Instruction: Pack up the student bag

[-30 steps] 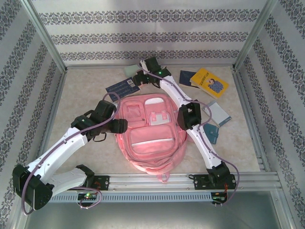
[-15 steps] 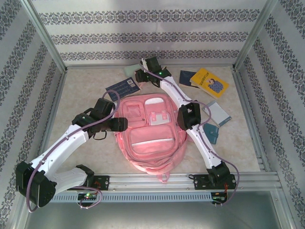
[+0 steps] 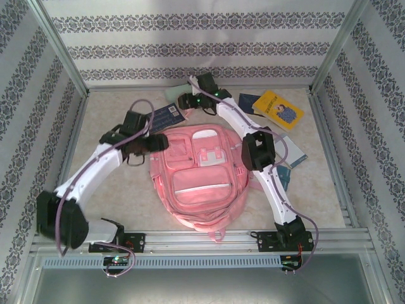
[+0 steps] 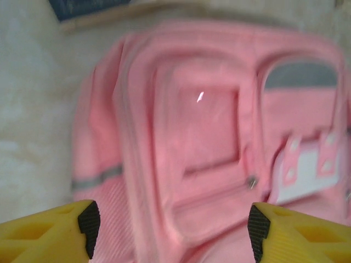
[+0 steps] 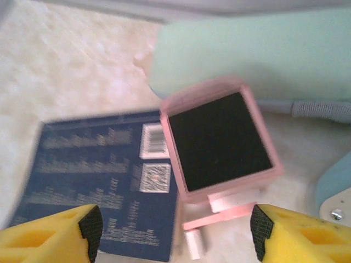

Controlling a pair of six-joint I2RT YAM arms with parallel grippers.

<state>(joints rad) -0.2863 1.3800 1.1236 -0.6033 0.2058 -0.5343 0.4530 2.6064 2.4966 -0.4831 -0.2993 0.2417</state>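
Left gripper [image 3: 157, 144], seen from the overhead camera, hangs at the upper left corner of the pink backpack [image 3: 199, 180], its jaws apart and empty. The backpack lies flat in the middle of the desk [image 3: 107, 101], front pockets up, with its straps toward the near rail. The right gripper [image 3: 184, 101] reaches past the bag's top edge to the far side of the desk, over a dark blue book [image 3: 166, 116] and next to a mint-green thing [image 3: 173, 93]. To the right of that arm lie a yellow book [image 3: 278, 109], a second dark blue book [image 3: 248, 101] just beside it, and some pale blue booklets [image 3: 290, 152] partly hidden by the arm.

From the left wrist the picture is blurred. The two yellow fingers [image 4: 60, 230] stand wide apart with nothing between them, and the backpack [image 4: 208, 126] lies below with its upper pocket facing up. A corner of the dark blue book [image 4: 88, 6] shows at the top edge.

From the right wrist the yellow fingers [image 5: 60, 233] are also spread wide and grip nothing. Below them lies the dark blue book [image 5: 98, 192], its barcode side up. A small pink box [image 5: 219, 139] with a black top sits at the book's right edge. The mint-green thing [image 5: 258, 55] lies beyond the box; whether they touch I cannot tell. A grey zipper strip runs along the mint-green thing's near edge on the right.
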